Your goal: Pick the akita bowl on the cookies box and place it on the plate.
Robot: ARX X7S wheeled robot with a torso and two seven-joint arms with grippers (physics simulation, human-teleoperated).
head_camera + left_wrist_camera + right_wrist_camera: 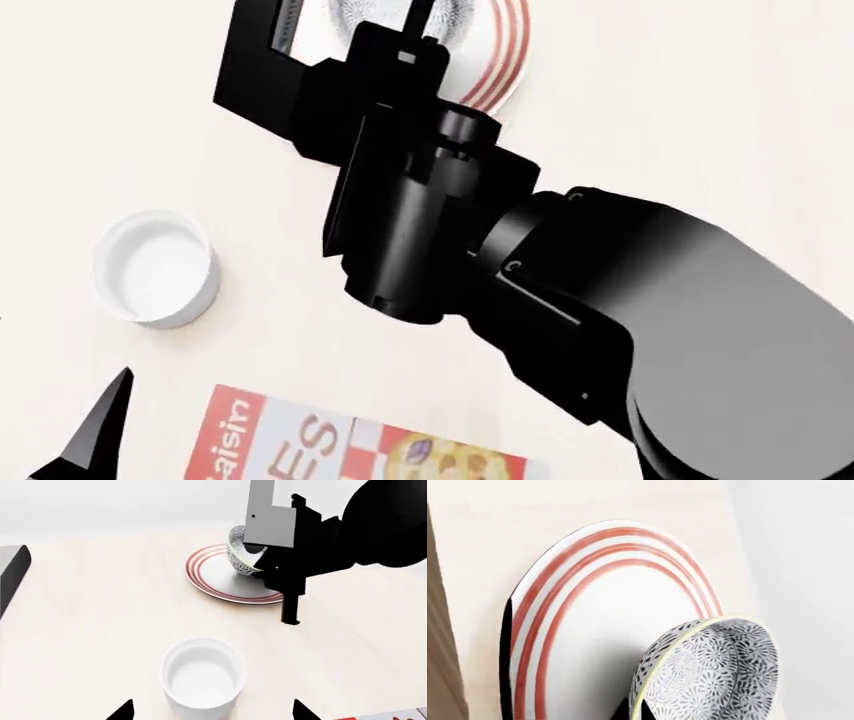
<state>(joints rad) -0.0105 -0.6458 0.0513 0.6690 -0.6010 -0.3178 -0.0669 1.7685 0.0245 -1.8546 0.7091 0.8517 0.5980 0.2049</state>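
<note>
- Speckled grey-black on white, the akita bowl [239,555] hangs tilted over the plate [220,582], its lowest part down at the plate's white middle; whether it touches the plate cannot be told.
- In the right wrist view the bowl [714,675] shows its patterned inside and a pale yellowish rim, tipped above the plate's red rings [594,580].
- The right gripper [257,550] is clamped on the bowl: a grey finger [270,520] covers the bowl's upper rim, with black finger parts alongside and below it.
- From the head view the right arm [534,290] stretches across the middle of the table to the plate [505,55] at the table's far edge, hiding most of the plate and bowl.
- A plain white cup [156,266] stands upright on the pale wooden table [694,110], nearer than the plate and well apart from it.
- The cookies box [347,440] lies flat at the table's near edge, red and white, with nothing on the part that shows.
- Only the two black fingertips [123,711] of the left gripper [212,711] show, spread wide with the cup [202,677] between and beyond them, gripping nothing.
</note>
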